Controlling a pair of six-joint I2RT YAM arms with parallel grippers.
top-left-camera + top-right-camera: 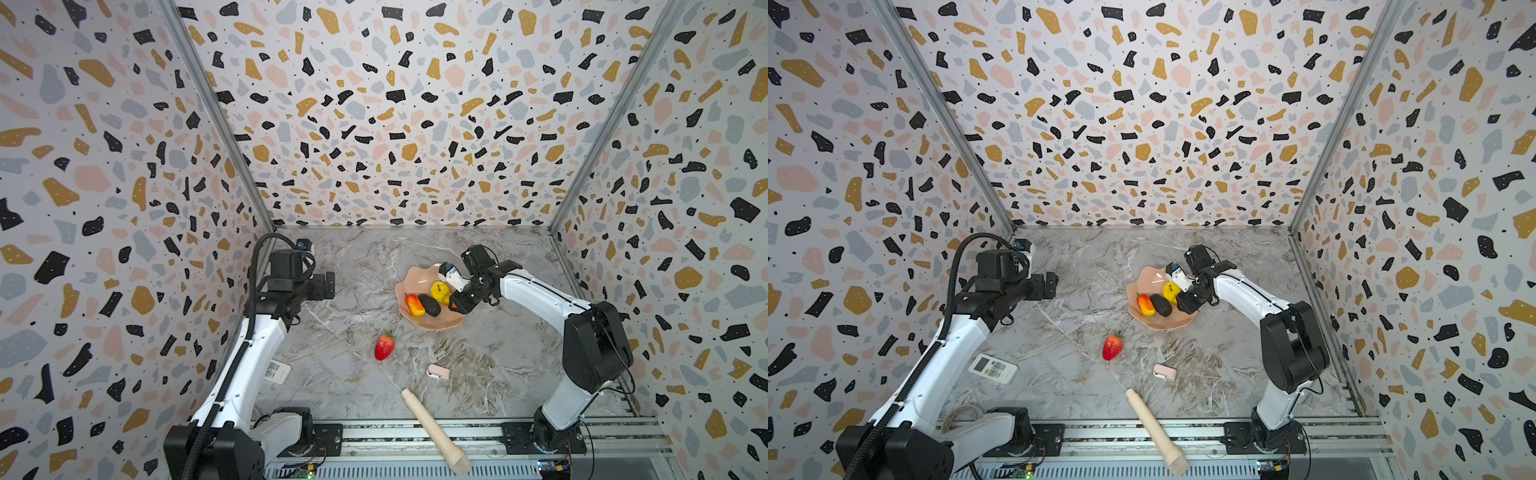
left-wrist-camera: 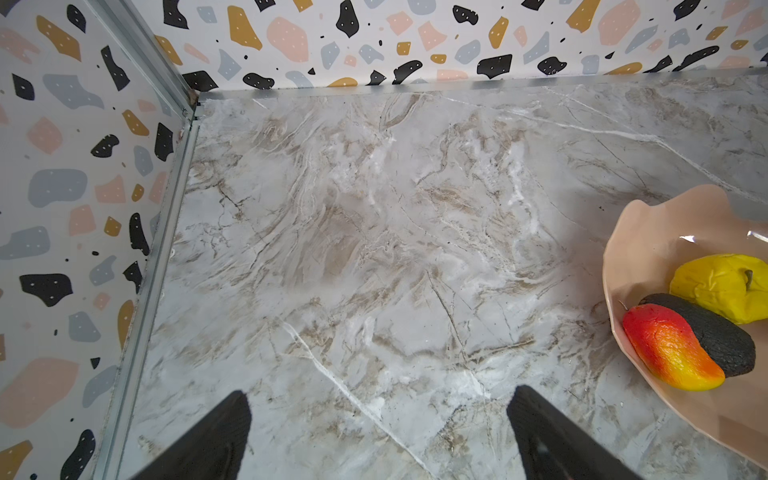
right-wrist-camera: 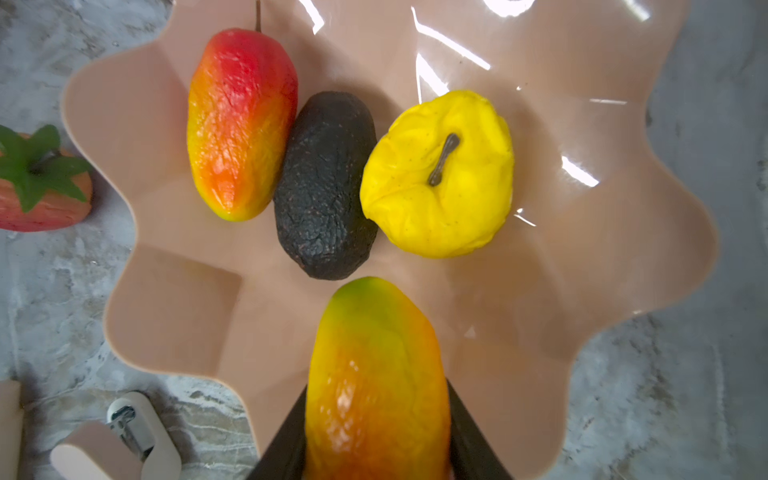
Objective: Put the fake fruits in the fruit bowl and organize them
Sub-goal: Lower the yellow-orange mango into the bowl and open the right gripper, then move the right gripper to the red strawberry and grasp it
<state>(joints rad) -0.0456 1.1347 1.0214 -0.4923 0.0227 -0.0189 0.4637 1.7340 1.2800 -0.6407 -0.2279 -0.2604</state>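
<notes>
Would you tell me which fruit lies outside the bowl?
The strawberry: it lies on the table, apart from the bowl; three others sit inside, and the right tool holds a mango.

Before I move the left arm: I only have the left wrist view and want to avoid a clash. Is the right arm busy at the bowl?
Observer: Yes. The right gripper is shut on a red-orange-yellow oval, held over the fruit bowl.
Operator: Any fruit outside the bowl?
Observer: One. The strawberry lies on the table, apart from the bowl's rim, on the side nearer the arm bases.
Operator: Anything close to it?
Observer: A small pink clip lies near it on the right arm's side, not touching.
</notes>
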